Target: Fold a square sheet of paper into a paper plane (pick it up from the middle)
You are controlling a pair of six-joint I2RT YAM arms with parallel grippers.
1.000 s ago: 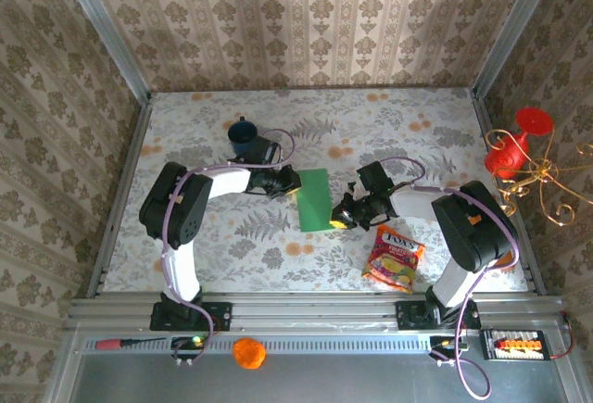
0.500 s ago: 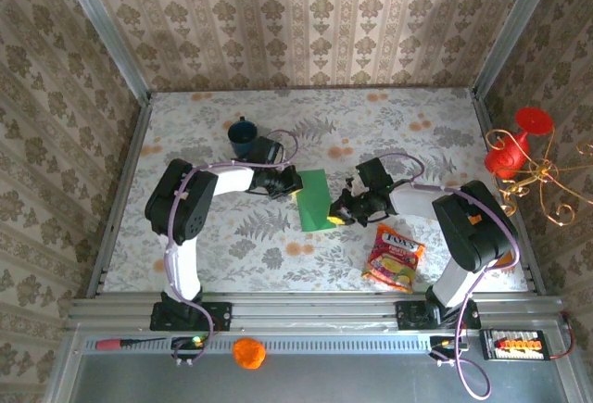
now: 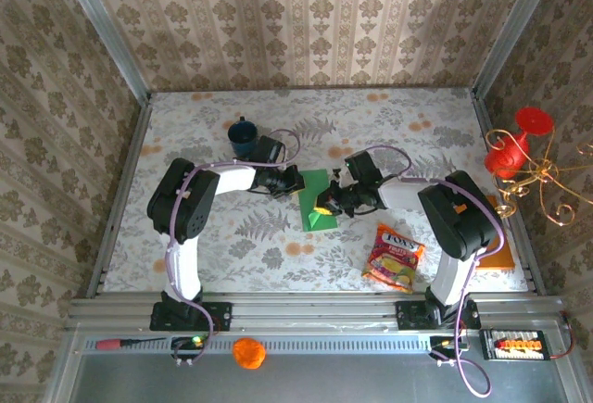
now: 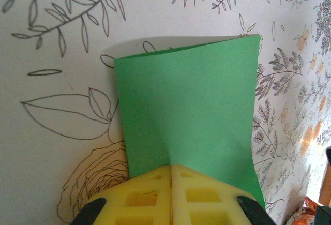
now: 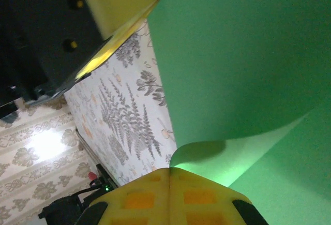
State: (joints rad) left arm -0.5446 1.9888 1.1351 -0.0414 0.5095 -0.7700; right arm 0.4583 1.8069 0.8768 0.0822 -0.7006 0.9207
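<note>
- The blue mug (image 3: 243, 134) is standing on the left; I cannot see inside
- The left gripper (image 4: 170, 170) is pinching shut on the square sheet of paper (image 3: 313, 185) mid-table
- The right gripper (image 5: 169, 170), squeezing shut on its edge, is sitting further left than before, curling it over

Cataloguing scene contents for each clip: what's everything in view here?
sheet of paper: one, bright green, mid-table, part-folded
mug: one, dark blue, beyond the left gripper
snack packet: one, red and yellow, near right
board: one, orange, right edge
ornament: one, red with gold wire, right wall
ball: one, orange, front rail
table: one, floral cloth
left gripper: one, yellow pads, shut on the sheet of paper
right gripper: one, yellow pads, shut on the sheet of paper
</note>
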